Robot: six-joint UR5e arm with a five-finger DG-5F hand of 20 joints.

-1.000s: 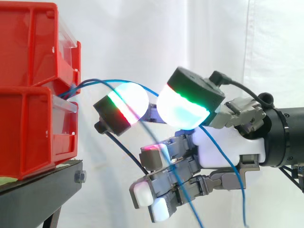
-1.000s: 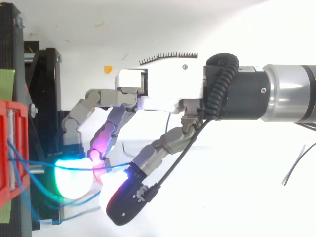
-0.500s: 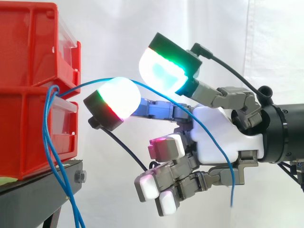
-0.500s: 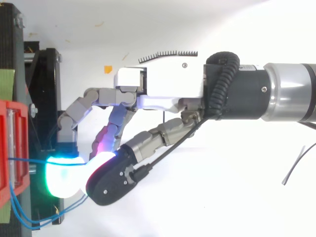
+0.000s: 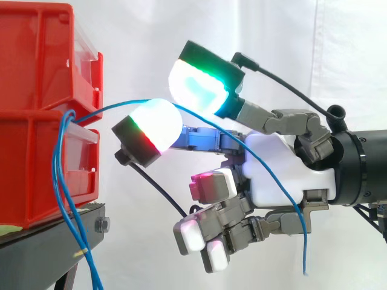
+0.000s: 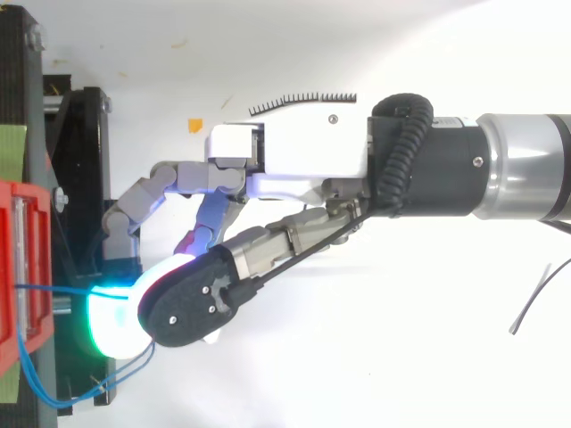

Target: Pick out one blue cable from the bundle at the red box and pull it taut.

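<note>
Two red bins (image 5: 36, 72) are stacked at the left on a black stand (image 5: 48, 248). One blue cable (image 5: 109, 107) leaves the bins' front, arcs over a glowing white fingertip (image 5: 154, 124) and drapes slack across the palm, its free end (image 5: 304, 266) dangling. My hand (image 5: 284, 175) reaches in from the right. Its thumb pad (image 5: 196, 87) hovers just above that fingertip with a narrow gap, so the cable rests there unpinched. The lower fingers are curled on nothing. From above, the hand (image 6: 294, 160) hides the cable past the bin (image 6: 18, 267).
Other blue cables (image 5: 63, 199) hang in loops from the bins down past the stand's edge, also seen as blue loops (image 6: 53, 401) from above. A loose thin dark wire (image 6: 535, 303) lies at the right. A white curtain stands behind.
The thumb, pinching the cable against the fingertip a second ago, has lifted off it. Two other cables have dropped from the hand and now hang by the bins.
</note>
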